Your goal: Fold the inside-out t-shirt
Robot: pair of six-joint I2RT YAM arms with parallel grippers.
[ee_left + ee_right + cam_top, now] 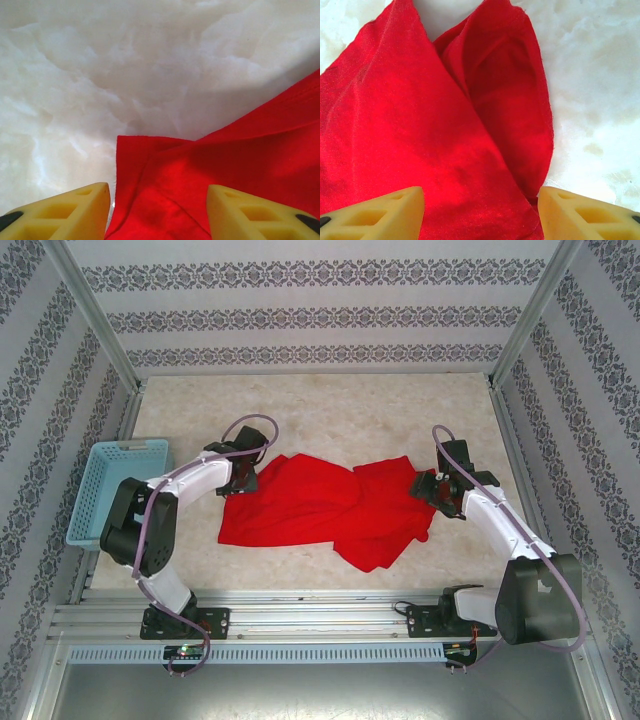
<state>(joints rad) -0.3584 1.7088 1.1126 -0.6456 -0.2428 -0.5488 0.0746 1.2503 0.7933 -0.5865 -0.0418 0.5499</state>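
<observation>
Shirt [320,505] looks limp and light, rumpled; left claw [243,478] and right claw [424,487] gape at opposite edges, likely pinch points.

The t-shirt [320,505] is soft red cloth, matt, finely knit and gently creased. The tabletop [330,410] looks like pale marbled stone or laminate, smooth with a faint sheen. The fingers [60,212] of the left gripper [157,189] and those of the right gripper [480,191] are yellow moulded plastic, matt and smooth. The basket [132,445] is light blue plastic mesh. The rails [320,625] are bare ribbed metal, dully shiny. The arm shells [190,478] look like smooth white and black plastic.
</observation>
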